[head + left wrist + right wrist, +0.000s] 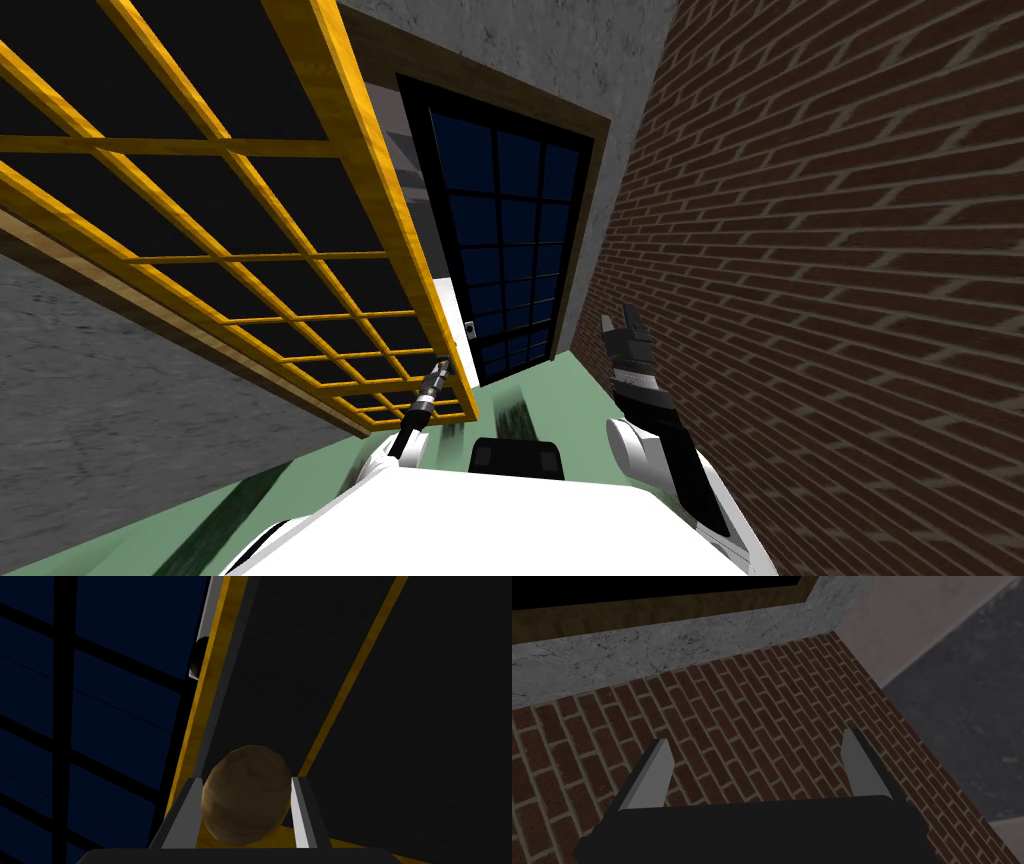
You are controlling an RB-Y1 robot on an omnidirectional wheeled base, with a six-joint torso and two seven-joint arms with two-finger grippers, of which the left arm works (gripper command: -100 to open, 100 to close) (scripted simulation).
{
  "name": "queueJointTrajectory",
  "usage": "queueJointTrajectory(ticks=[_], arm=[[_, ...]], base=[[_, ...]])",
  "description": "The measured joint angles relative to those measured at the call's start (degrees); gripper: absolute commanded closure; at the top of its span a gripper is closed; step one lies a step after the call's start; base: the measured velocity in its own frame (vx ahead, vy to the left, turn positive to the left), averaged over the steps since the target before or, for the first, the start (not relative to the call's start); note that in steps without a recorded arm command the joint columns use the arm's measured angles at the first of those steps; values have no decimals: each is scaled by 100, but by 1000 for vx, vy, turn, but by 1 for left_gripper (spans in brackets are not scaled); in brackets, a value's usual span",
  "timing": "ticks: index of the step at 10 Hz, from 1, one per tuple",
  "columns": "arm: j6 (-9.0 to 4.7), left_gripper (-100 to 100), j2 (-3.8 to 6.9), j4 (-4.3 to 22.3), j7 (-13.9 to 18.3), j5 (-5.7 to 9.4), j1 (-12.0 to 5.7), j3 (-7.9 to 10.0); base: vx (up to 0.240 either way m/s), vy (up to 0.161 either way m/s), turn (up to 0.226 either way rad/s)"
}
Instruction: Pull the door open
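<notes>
The round brown knob (246,801) is being pinched by the left gripper (245,780) at the free edge of the yellow-framed door (360,150), which is standing partly swung. Slipping is being risked: rounded knob, thin blades, any off-arc pull. The right gripper (756,736) is being held spread beside the brick wall (737,706).

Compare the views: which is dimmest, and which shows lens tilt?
Left wrist view: dimmest, the knob a dull brown, held in the left gripper; head view: rolled and splayed, the yellow-framed door and brick wall slanting together; right wrist view: evenly lit brick behind the open right gripper.
</notes>
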Motion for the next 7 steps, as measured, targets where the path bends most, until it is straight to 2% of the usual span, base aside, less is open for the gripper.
queueJointTrajectory(ticks=[7], arm=[[21,100,34,-55,958,255,30,-82]], base=[[-29,14,-47]])
